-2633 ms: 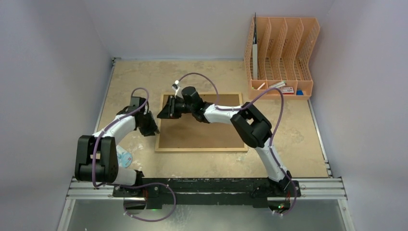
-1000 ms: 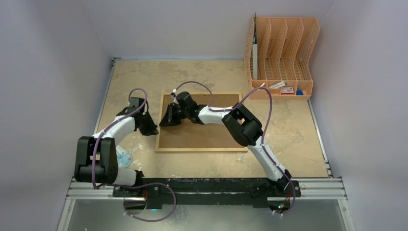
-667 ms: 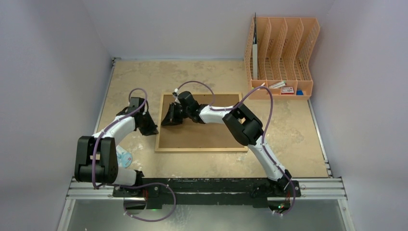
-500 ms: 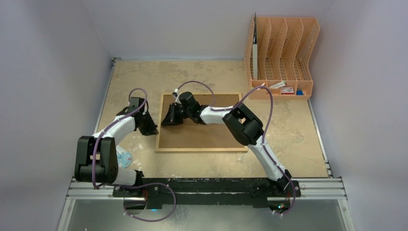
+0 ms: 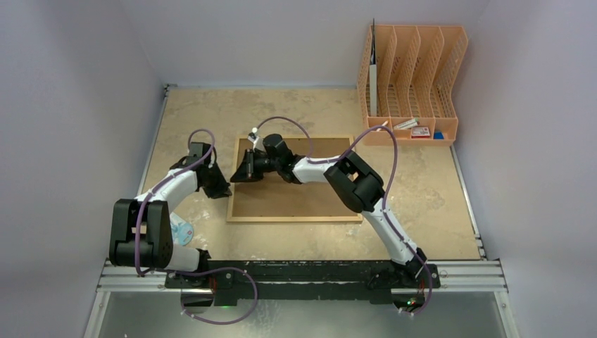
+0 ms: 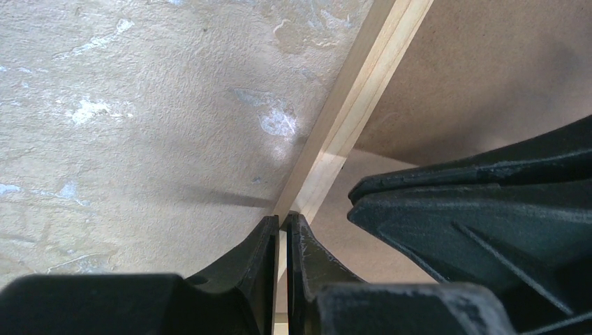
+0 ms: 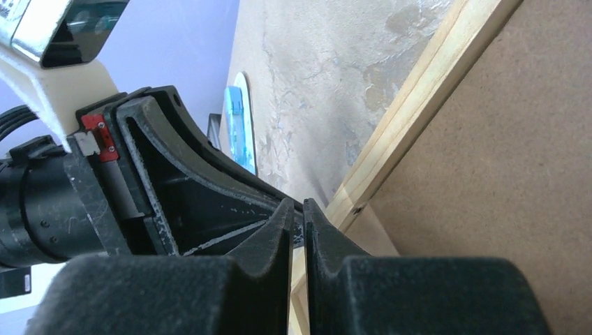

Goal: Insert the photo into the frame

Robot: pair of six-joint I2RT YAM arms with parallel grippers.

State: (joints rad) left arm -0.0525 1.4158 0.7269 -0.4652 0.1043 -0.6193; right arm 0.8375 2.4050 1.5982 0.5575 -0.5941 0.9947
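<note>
Top external view, entries listed from the arm bases outward, every place given against the frame (image 5: 299,204). Pale blue disc (image 5: 182,231): one, lying on the table (image 5: 204,113) off the frame's near-left corner, partly hidden by the left arm; no part in the task is judged for it. The frame: one, laid face down with its brown fibreboard back uppermost, a position judged to suit opening the back for loading. Left gripper (image 6: 281,222): one, set from outside against the frame's left border, its fingers drawn nearly together with only a slit between them. Pale wood is seen behind the slit, but whether the border is pinched cannot be told. Right gripper (image 7: 297,207): one, brought over the fibreboard just inside that same left border and close beside the left gripper, its fingers likewise nearly together, with nothing seen clamped. Both are judged to be placed at this edge to pry up or steady the back. Paler patch (image 6: 345,183): one, just inside the border by the tips; what it is cannot be told. The photo: none in view, neither on the frame nor in a gripper; whether it lies under the back cannot be told. Orange file organiser (image 5: 412,70): one, upright, just beyond the frame's far-right corner.
</note>
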